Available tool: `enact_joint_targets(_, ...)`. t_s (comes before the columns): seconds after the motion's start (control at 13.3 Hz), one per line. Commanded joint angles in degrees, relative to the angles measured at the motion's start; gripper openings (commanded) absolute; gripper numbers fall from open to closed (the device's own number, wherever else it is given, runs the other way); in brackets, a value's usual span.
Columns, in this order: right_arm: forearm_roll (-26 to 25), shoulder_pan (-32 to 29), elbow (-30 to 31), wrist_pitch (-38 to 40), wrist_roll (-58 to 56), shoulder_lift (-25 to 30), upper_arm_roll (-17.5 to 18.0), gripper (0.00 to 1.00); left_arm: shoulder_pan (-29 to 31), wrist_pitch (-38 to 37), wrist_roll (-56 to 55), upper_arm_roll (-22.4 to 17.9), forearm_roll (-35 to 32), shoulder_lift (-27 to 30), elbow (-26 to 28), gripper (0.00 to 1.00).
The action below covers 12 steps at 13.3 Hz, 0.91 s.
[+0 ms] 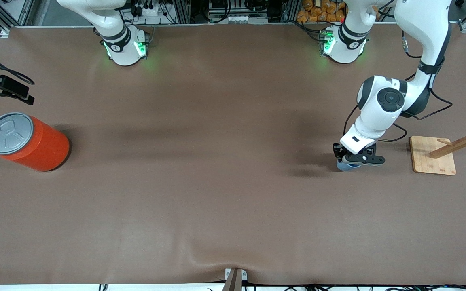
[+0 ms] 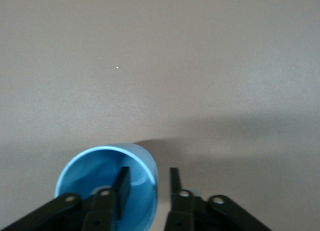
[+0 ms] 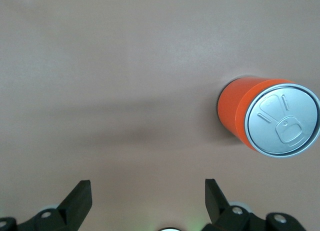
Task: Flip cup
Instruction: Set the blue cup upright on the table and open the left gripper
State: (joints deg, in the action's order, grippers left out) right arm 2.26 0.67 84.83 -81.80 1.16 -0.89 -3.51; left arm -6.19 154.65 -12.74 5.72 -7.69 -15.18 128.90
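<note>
The light-blue cup (image 1: pixel 344 165) stands on the brown table (image 1: pixel 217 182) with its mouth up, toward the left arm's end and beside a wooden rack. My left gripper (image 1: pixel 356 159) reaches down onto it. In the left wrist view the cup (image 2: pixel 95 173) shows its darker blue inside. The left gripper (image 2: pixel 149 169) is open astride the cup's wall, one finger (image 2: pixel 122 188) inside and the other outside, and neither presses on the wall. My right gripper (image 3: pixel 147 191) hangs open over bare table with nothing between its fingers; it shows at the left edge of the front view.
A large orange-red can (image 1: pixel 26 141) with a grey lid stands toward the right arm's end; it also shows in the right wrist view (image 3: pixel 270 118). A wooden rack on a square base (image 1: pixel 433 155) lies close to the cup. The black device (image 1: pixel 2 89) above the table is my right gripper.
</note>
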Motion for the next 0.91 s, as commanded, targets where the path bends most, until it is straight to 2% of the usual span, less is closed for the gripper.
enact_joint_targets(0.0, -0.33, 0.29, -0.81, 0.33, -0.46, -0.34, -0.09, 1.00, 0.21, -2.94, -2.90, 0.08, -1.80, 1.55, -1.19, 1.00)
enact_joint_targets(0.3, -0.33, 0.30, -0.81, 0.33, -0.46, -0.34, -0.09, 1.00, -0.05, -18.11, -3.43, 0.60, -1.80, 4.97, -9.26, 1.00)
enact_joint_targets(0.53, -0.33, 0.38, -0.81, 0.24, -0.46, -0.34, -0.09, 1.00, -0.41, -32.18, -3.17, 0.96, -1.19, 5.16, -20.41, 1.00)
enact_joint_targets(0.68, -0.33, 0.38, -0.81, 0.24, -0.46, -0.34, -0.09, 1.00, -0.15, -35.82, -2.47, 0.96, -1.01, 5.07, -24.47, 1.00)
enact_joint_targets(0.83, -0.33, 0.38, -0.81, 0.24, -0.46, -0.34, -0.09, 1.00, 0.21, -36.00, -2.38, 0.87, -0.92, 5.07, -25.98, 1.00)
